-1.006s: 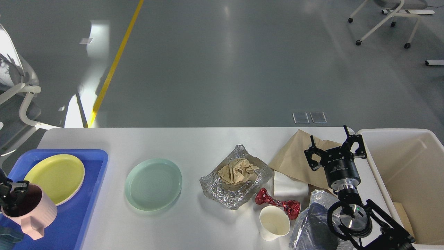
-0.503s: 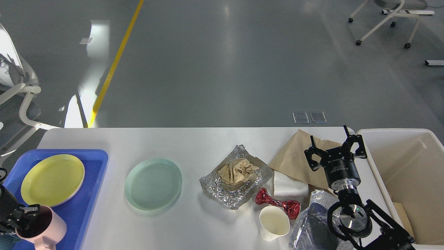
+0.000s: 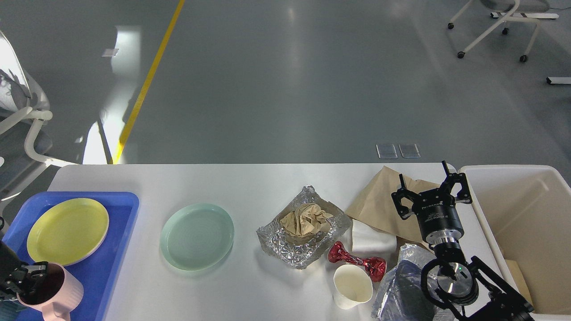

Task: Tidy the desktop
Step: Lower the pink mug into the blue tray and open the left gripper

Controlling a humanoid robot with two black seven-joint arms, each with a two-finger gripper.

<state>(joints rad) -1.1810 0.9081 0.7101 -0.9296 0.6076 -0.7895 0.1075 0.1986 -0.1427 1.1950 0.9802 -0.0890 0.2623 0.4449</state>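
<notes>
The white-grey desktop (image 3: 250, 187) fills the lower half of the head view. My left gripper (image 3: 22, 278) is at the bottom left, shut on the rim of a pink mug (image 3: 53, 292) that sits low over the near end of the blue tray (image 3: 113, 249). My right gripper (image 3: 429, 183) is open and empty above a brown paper bag (image 3: 379, 205) at the right. Litter lies near it: a foil sheet (image 3: 285, 245) holding crumpled brown paper (image 3: 305, 220), a red foil wrapper (image 3: 357, 261), a white paper cup (image 3: 352, 287), a white napkin (image 3: 372, 240) and a silver bag (image 3: 401, 285).
A yellow plate (image 3: 68, 230) lies in the blue tray. A pale green plate (image 3: 197, 236) sits on the desktop left of centre. A cream-white bin (image 3: 522, 214) stands off the right edge. Office chairs stand on the grey floor beyond.
My left gripper has lowered the pink mug toward the near left end of the blue tray. The right arm has not moved.
</notes>
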